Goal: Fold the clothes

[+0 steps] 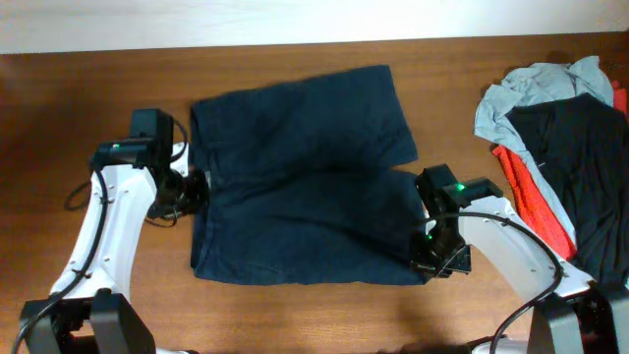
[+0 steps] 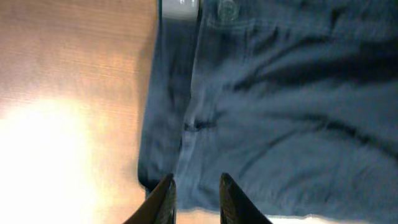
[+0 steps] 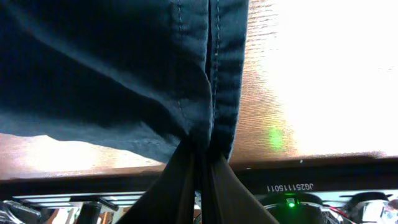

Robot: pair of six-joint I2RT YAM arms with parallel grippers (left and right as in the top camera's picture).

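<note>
First, overhead – navy shorts (image 1: 305, 177): spread flat in the middle of the brown bench (image 1: 295, 315), with the waistband (image 1: 200, 177) on the left arm's side and both legs reaching toward the right arm.
Overhead – left jaws: at the outer edge of the shorts' waistband, about halfway along it; from up here I cannot tell whether they are parted.
Overhead – right jaws: on the hem corner of the shorts' near leg, down on the cloth.
Overhead – other clothes: a grey shirt (image 1: 536, 93), a black garment (image 1: 580, 167) and a red shirt (image 1: 531, 202) lie heaped together, well apart from the shorts, beyond their leg ends.
Left wrist – shorts (image 2: 292, 106): the wrinkled cloth fills most of the view; the waistband (image 2: 168, 106) runs along its edge, with bare bench (image 2: 68, 93) just beside it.
Left wrist – button (image 2: 227, 9): on the shorts, just inside the waistband.
Left wrist – left jaws: the two fingers (image 2: 163, 202) stand slightly apart, a narrow gap between them, tips at the waistband's end.
Right wrist – right jaws: pressed tight together, pinching the shorts' hem (image 3: 214, 68).
Right wrist – shorts (image 3: 106, 68): the dark cloth gathers into the pinch; the double-stitched hem runs away from the tips, with brightly lit bench (image 3: 323, 74) beside it.
</note>
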